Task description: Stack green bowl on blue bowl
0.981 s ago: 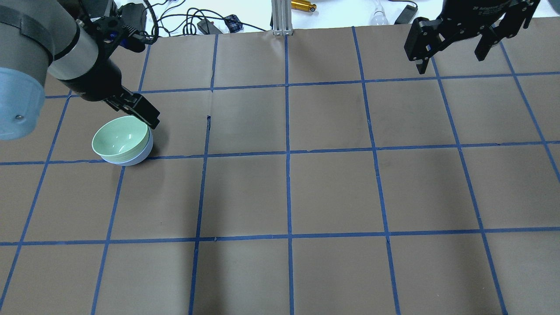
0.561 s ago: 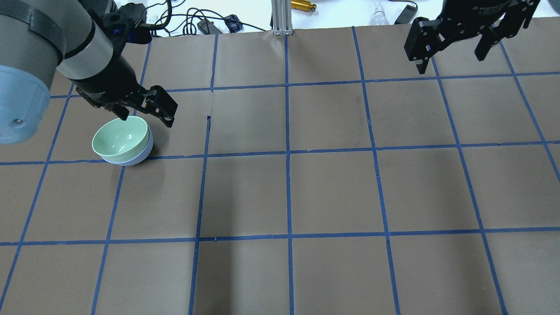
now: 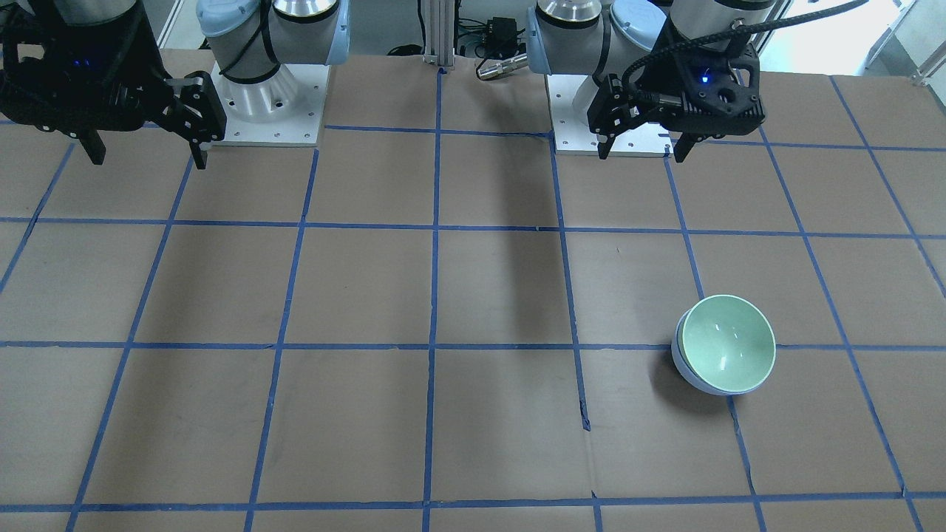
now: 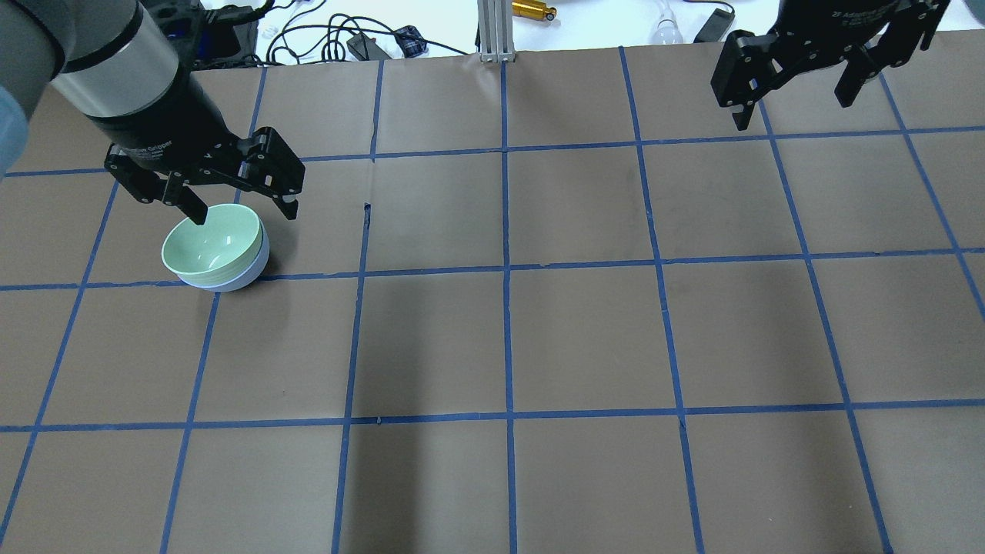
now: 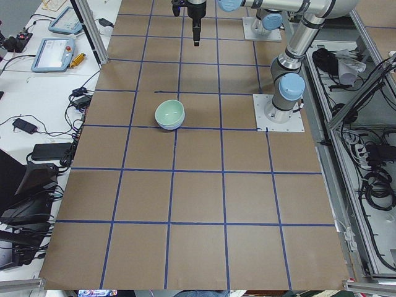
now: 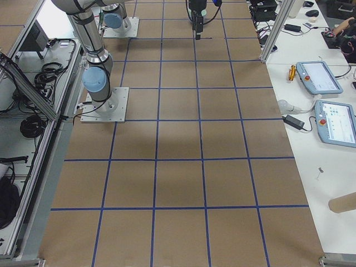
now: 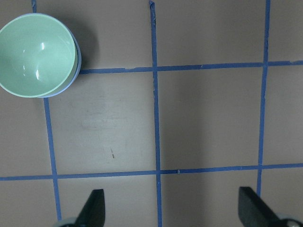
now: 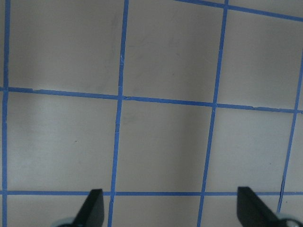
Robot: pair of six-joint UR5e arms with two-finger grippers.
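Observation:
The green bowl [image 4: 209,245] sits nested inside the blue bowl [image 4: 250,275] on the table's left side, with only the blue bowl's outer side showing under it. The pair also shows in the front view, green bowl [image 3: 728,343] in blue bowl [image 3: 681,363], and in the left wrist view, green bowl [image 7: 37,54] in blue bowl [image 7: 77,66]. My left gripper [image 4: 242,213] is open and empty, raised above the bowls' far side and apart from them; its fingertips [image 7: 93,208] frame bare table. My right gripper [image 4: 793,109] is open and empty, high over the far right corner.
Cables, a power brick [image 4: 368,45] and an aluminium post [image 4: 492,31] lie past the table's far edge. The two arm bases [image 3: 259,103] [image 3: 591,111] stand at the robot's side. Blue tape lines grid the brown table [image 4: 585,338].
My left gripper was already open and high above the bowls, and has risen further and turned. The bowls and the right arm have not moved.

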